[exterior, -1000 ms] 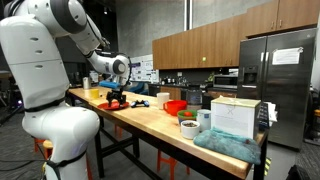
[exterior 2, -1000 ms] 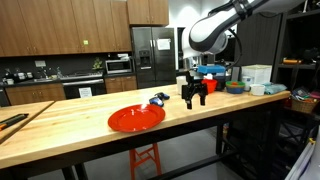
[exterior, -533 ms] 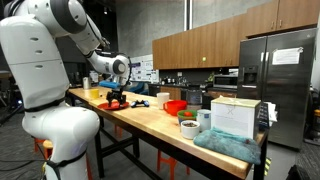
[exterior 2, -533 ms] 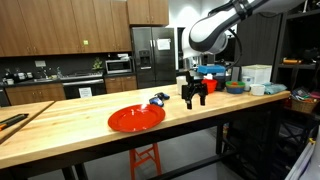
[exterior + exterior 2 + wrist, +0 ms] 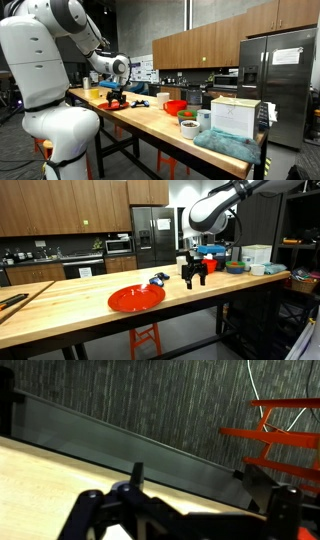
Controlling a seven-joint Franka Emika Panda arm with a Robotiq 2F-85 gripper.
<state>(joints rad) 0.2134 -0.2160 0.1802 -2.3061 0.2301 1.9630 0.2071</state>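
My gripper (image 5: 196, 279) points down at the wooden table (image 5: 80, 315), fingertips well above the surface, fingers spread with nothing between them. It also shows in an exterior view (image 5: 117, 100) and in the wrist view (image 5: 195, 480), where the table's edge and the grey strip beyond it show between the two fingers. A red plate (image 5: 136, 298) lies on the table a little way from the gripper. A small blue-and-dark object (image 5: 158, 280) sits at the plate's far edge, between plate and gripper.
Further along the table stand a white box (image 5: 236, 117), a teal cloth (image 5: 225, 143), a green bowl (image 5: 188, 127), a cup (image 5: 204, 119) and a red bowl (image 5: 176, 106). An orange frame (image 5: 285, 430) stands beyond the table edge. Kitchen cabinets and a fridge (image 5: 151, 235) fill the background.
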